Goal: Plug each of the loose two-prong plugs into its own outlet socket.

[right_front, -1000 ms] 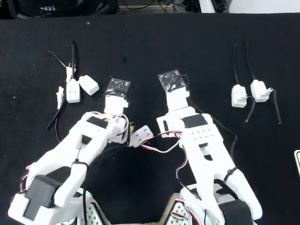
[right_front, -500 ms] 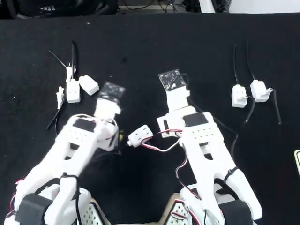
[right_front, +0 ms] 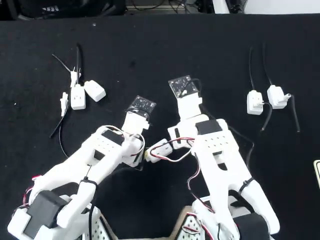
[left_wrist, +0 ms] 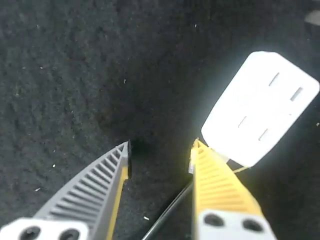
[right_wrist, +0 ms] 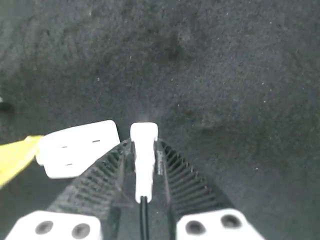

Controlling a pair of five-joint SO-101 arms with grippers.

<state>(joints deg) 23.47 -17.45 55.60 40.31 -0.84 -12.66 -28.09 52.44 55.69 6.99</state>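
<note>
A white plug [right_wrist: 144, 150] with a black cable is pinched in my right gripper [right_wrist: 144, 142], which is shut on it just above the black cloth. Right beside it lies a white two-socket outlet block [right_wrist: 77, 147]; the block [right_front: 159, 148] lies between the two arms in the high view. My left gripper [left_wrist: 160, 150] is open and low over the cloth. Its yellow finger [left_wrist: 212, 177] ends at the edge of the outlet block [left_wrist: 260, 107], whose slots face up. Nothing sits between the left fingers.
At the back left lie two white outlet blocks [right_front: 77, 96] [right_front: 94, 90] with small plugs and black cables [right_front: 60, 122]. At the back right are two more white blocks [right_front: 255, 102] [right_front: 276, 96] with cables. Black cloth covers the table.
The left arm swung out to the left, then came back right toward the centre, ending beside the outlet block. The block shifted slightly to the right. The right arm stayed still.
</note>
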